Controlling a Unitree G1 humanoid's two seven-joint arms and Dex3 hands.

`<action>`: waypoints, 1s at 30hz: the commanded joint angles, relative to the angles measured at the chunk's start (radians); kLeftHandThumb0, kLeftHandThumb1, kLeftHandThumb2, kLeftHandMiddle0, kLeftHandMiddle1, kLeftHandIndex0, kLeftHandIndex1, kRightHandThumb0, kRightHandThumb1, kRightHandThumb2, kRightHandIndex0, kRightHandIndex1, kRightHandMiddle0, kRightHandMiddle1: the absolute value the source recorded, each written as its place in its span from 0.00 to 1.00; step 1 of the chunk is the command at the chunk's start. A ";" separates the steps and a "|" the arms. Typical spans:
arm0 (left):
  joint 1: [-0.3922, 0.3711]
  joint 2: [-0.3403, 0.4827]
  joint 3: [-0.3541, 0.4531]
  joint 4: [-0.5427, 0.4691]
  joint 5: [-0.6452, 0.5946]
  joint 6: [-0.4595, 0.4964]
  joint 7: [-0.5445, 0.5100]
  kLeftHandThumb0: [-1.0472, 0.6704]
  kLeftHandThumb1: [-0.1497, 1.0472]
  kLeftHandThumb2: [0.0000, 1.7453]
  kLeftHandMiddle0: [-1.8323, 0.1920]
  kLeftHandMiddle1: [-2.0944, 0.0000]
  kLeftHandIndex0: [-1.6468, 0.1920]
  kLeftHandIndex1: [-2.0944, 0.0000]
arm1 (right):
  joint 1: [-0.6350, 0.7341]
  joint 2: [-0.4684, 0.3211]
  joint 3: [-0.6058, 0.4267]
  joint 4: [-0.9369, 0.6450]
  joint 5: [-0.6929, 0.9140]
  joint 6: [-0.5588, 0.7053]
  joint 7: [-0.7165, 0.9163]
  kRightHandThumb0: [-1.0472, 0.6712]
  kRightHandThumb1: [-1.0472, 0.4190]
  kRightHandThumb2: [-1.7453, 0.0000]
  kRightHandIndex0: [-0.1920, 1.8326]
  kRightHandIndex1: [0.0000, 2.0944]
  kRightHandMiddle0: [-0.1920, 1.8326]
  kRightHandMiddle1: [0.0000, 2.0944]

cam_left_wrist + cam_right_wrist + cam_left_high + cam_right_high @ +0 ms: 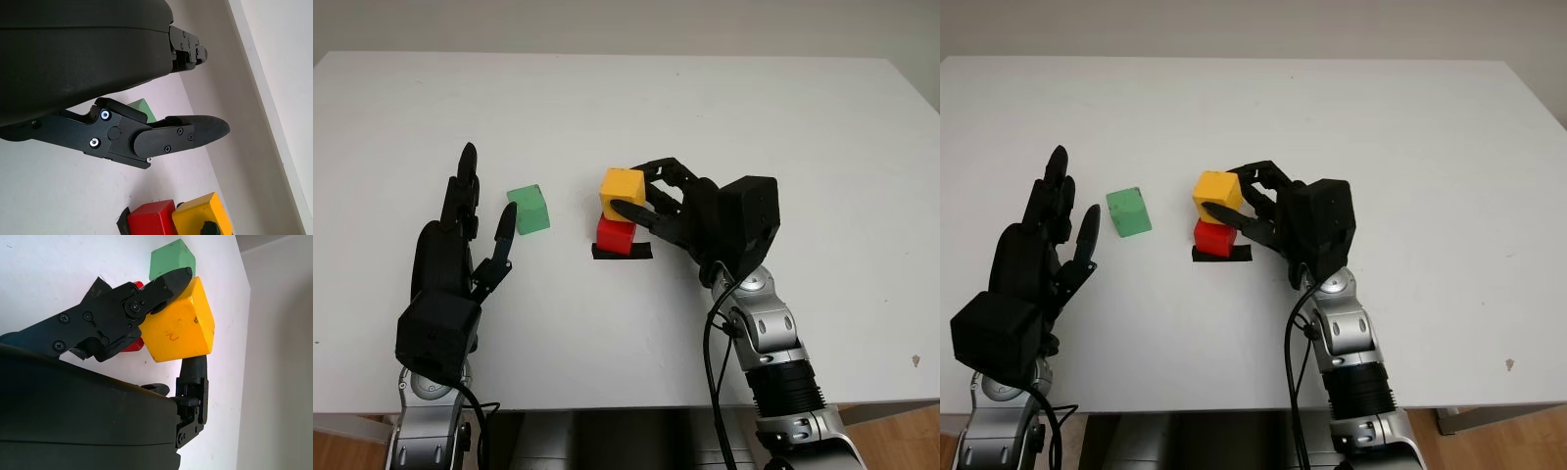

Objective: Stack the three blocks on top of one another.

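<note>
On the red block (616, 234), the right robot hand (651, 203) grips the yellow block (621, 185); left robot hand (470, 230) open.

A lab-like test setup is showing: a bare white table (724, 108) standing against a plain wall (607, 24).

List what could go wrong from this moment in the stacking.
1. The right hand grips the yellow block, which sits skewed on the red block; releasing may tip it off.
2. Pulling those fingers away could drag the red block off its black patch.
3. The green block lies close by the open left hand, which could nudge it.
</note>
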 commanded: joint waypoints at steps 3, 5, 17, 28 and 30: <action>0.011 -0.007 -0.004 0.005 -0.002 -0.019 0.004 0.26 1.00 0.31 0.89 0.98 0.89 0.98 | -0.019 0.011 0.003 -0.026 0.006 0.007 0.000 0.35 0.05 0.97 0.27 0.02 0.22 0.82; 0.011 -0.008 -0.003 0.005 -0.007 -0.019 0.003 0.25 1.00 0.30 0.89 0.98 0.89 0.98 | -0.016 0.012 0.006 -0.022 0.001 -0.001 -0.003 0.35 0.05 0.97 0.27 0.02 0.22 0.83; 0.014 -0.009 -0.007 0.008 0.000 -0.026 0.007 0.25 1.00 0.30 0.89 0.98 0.89 0.98 | 0.002 0.014 0.026 -0.004 -0.027 -0.037 -0.021 0.34 0.05 0.97 0.27 0.02 0.22 0.85; 0.018 -0.009 -0.008 0.003 0.007 -0.026 0.011 0.26 1.00 0.31 0.89 0.97 0.89 0.98 | 0.026 0.014 0.038 -0.017 -0.036 -0.063 -0.024 0.34 0.05 0.97 0.27 0.02 0.23 0.83; 0.019 -0.010 -0.007 -0.001 0.008 -0.019 0.011 0.26 1.00 0.31 0.89 0.97 0.89 0.98 | 0.028 0.013 0.041 -0.019 -0.043 -0.068 -0.028 0.34 0.05 0.97 0.28 0.03 0.23 0.82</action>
